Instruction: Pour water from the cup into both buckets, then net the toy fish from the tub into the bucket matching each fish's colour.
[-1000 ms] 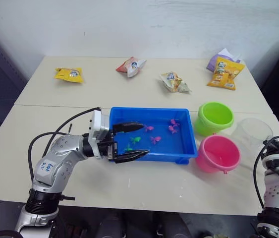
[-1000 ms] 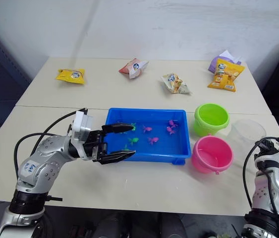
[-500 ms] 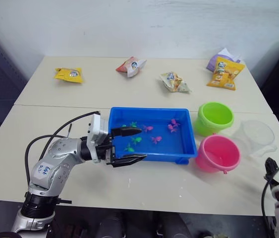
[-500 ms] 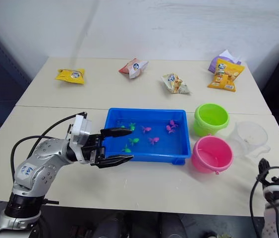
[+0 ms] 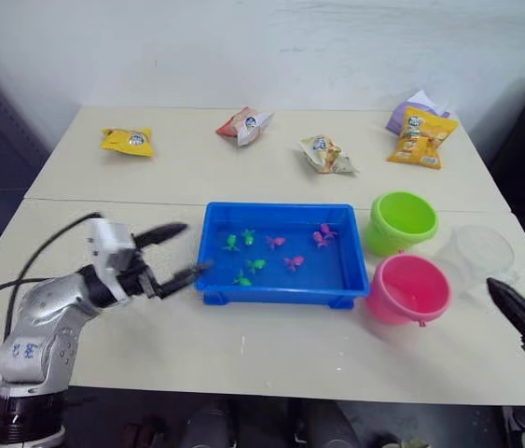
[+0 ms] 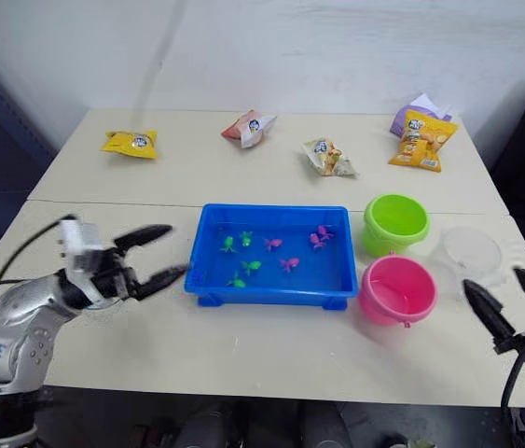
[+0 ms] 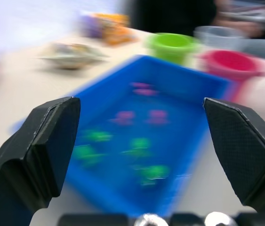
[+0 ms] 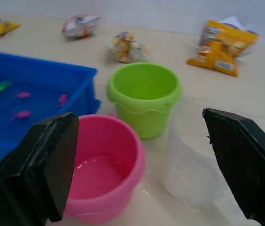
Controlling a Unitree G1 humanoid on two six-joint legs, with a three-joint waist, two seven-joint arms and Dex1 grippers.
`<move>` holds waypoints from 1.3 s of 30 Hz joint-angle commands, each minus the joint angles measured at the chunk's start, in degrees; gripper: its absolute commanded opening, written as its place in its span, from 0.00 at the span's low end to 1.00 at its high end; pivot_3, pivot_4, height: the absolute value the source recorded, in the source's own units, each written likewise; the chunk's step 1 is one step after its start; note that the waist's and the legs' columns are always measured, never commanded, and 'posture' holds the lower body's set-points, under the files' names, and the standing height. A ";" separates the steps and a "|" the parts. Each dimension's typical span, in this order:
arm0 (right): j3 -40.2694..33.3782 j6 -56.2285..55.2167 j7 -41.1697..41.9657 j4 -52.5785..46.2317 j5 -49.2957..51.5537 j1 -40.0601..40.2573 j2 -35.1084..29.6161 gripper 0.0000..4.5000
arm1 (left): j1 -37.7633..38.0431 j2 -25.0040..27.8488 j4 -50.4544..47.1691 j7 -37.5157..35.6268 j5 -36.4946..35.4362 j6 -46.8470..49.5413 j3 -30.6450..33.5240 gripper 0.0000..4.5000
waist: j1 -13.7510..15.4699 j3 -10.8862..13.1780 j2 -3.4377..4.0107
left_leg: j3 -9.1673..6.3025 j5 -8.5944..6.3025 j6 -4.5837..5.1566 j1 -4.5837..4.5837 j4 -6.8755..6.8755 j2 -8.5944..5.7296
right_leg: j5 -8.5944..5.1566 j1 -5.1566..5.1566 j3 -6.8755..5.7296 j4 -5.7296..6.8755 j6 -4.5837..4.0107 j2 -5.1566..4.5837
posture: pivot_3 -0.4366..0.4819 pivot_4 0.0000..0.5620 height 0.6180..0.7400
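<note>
The blue tub (image 5: 281,208) sits mid-table holding water and several small toy fish, green ones (image 5: 243,240) toward its left and pink ones (image 5: 322,235) toward its right. To its right stand the lime green bucket (image 5: 404,220) and, nearer me, the pink bucket (image 5: 409,288), which has water in its bottom (image 8: 97,178). The clear cup (image 5: 473,252) stands upright on the table right of both buckets. My left gripper (image 5: 197,247) is open just left of the tub, holding nothing. My right gripper (image 6: 491,277) is open near the cup's front, apart from it.
Snack packets lie along the table's far side: yellow (image 5: 128,140), red-white (image 5: 245,123), pale (image 5: 327,154), orange (image 5: 422,136) and purple (image 5: 409,106). The table's right edge runs close to the cup and my right gripper.
My left gripper has drawn back leftward from over the tub's near-left corner to beside it. My right gripper, shut a second ago, now stands open pointing at the cup.
</note>
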 commanded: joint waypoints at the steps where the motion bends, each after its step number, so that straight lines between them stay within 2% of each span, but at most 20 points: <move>1: 3.14 -6.24 6.19 0.56 -1.99 -6.98 -1.89 0.99 | 6.69 1.81 4.35 0.46 2.10 -6.08 8.42 1.00 | -0.35 0.04 -0.14 | 0.01 -0.02 -0.03 0.00 -0.01 0.01 | 0.00 0.00 -0.01 -0.04 0.00 0.00 | 0.48 0.27 0.98; 2: 5.78 -6.96 8.04 0.73 -2.81 -9.60 -2.61 0.99 | 8.51 2.63 7.11 1.29 1.65 -6.81 12.40 1.00 | -0.39 0.05 -0.16 | 0.03 -0.03 0.00 0.01 0.00 0.00 | 0.00 0.00 -0.01 -0.06 0.00 -0.02 | 0.48 0.27 0.98; 5: 11.65 -10.49 12.81 2.15 -6.12 -14.49 -3.21 0.99 | 12.07 3.01 10.94 3.72 0.86 -8.30 18.54 1.00 | -0.05 0.22 -0.45 | -0.07 -0.07 0.03 -0.02 0.01 0.06 | -0.02 -0.03 -0.11 -0.07 -0.05 -0.04 | 0.48 0.27 0.98; 7: 17.52 -13.01 15.93 2.93 -7.77 -17.43 -1.67 0.99 | 14.79 -0.25 10.11 8.40 1.98 -10.31 21.24 1.00 | 0.49 0.23 -0.46 | -0.13 -0.10 0.02 -0.07 0.00 0.06 | -0.04 -0.01 -0.21 -0.13 -0.08 -0.12 | 0.48 0.27 0.98; 10: 25.00 -16.67 19.93 3.65 -8.68 -21.67 1.90 0.99 | 19.56 -5.34 8.23 13.74 3.03 -11.21 23.20 1.00 | 1.22 0.23 -0.48 | -0.12 -0.24 0.18 -0.10 0.00 -0.08 | -0.03 0.02 -0.21 -0.26 -0.06 -0.30 | 0.48 0.27 0.98; 13: 29.77 -17.98 23.07 4.38 -8.20 -24.59 4.39 0.99 | 23.67 -7.99 7.60 18.15 4.44 -10.57 24.38 1.00 | 1.27 0.25 -0.57 | -0.08 -0.38 0.29 -0.17 0.02 -0.09 | 0.01 0.06 -0.22 -0.50 0.00 -0.32 | 0.48 0.27 0.98; 18: 34.08 -16.14 25.08 5.45 -7.08 -27.97 5.35 0.99 | 29.92 -8.21 2.58 21.56 2.03 -3.82 25.68 1.00 | 1.37 0.23 -0.65 | -0.12 -0.45 0.31 -0.21 0.03 -0.08 | 0.01 0.08 -0.29 -0.61 0.00 -0.35 | 0.48 0.27 0.98; 22: 35.14 -15.31 25.80 5.10 -6.64 -28.16 5.41 0.99 | 30.11 -6.06 -2.39 22.65 -0.73 3.09 24.47 1.00 | 1.44 0.24 -0.63 | -0.13 -0.47 0.28 -0.21 0.04 -0.10 | -0.01 0.07 -0.30 -0.62 -0.03 -0.39 | 0.48 0.27 0.98; 26: 34.60 -15.04 23.21 5.10 -6.80 -29.03 6.51 0.99 | 21.33 0.60 -8.91 27.91 -0.34 15.63 18.04 1.00 | 1.63 0.27 -0.56 | -0.16 -0.46 0.17 -0.21 0.04 -0.09 | -0.02 0.07 -0.36 -0.54 -0.06 -0.40 | 0.48 0.27 0.98; 29: 34.78 -14.98 22.65 4.58 -7.25 -28.90 6.54 0.99 | 12.15 1.76 -11.62 37.14 -2.06 29.36 15.22 1.00 | 1.21 0.25 -0.52 | -0.13 -0.39 0.24 -0.20 0.04 -0.12 | 0.01 0.12 -0.36 -0.55 -0.03 -0.44 | 0.48 0.27 0.98; 31: 34.93 -14.65 21.54 3.84 -7.41 -28.89 6.68 0.99 | 5.11 2.72 -12.01 39.84 -3.00 36.96 11.61 1.00 | 0.88 0.24 -0.50 | -0.08 -0.29 0.01 -0.19 0.06 -0.13 | 0.03 0.14 -0.35 -0.56 0.01 -0.44 | 0.48 0.27 0.98; 33: 35.19 -14.35 20.26 3.15 -7.79 -29.03 6.80 0.99 | -1.39 3.54 -10.43 43.24 -1.75 45.04 8.40 1.00 | 0.73 0.24 -0.50 | -0.07 -0.26 -0.02 -0.21 0.06 -0.13 | 0.05 0.13 -0.42 -0.52 0.04 -0.41 | 0.48 0.27 0.98; 36: 35.38 -13.58 18.03 2.18 -8.23 -29.25 6.93 0.99 | -9.50 4.95 -3.04 45.57 1.06 53.10 4.00 1.00 | 0.35 0.25 -0.51 | -0.06 -0.24 -0.05 -0.23 0.25 -0.12 | 0.05 0.07 -0.46 -0.17 0.06 -0.36 | 0.48 0.27 0.98; 39: 35.55 -13.53 16.56 1.18 -9.04 -28.90 6.84 0.99 | -12.72 6.26 1.91 43.86 4.18 51.58 -0.53 1.00 | -0.16 0.26 -0.54 | -0.02 -0.19 -0.11 -0.21 0.32 -0.12 | 0.04 0.06 -0.43 -0.13 0.07 -0.32 | 0.48 0.27 0.98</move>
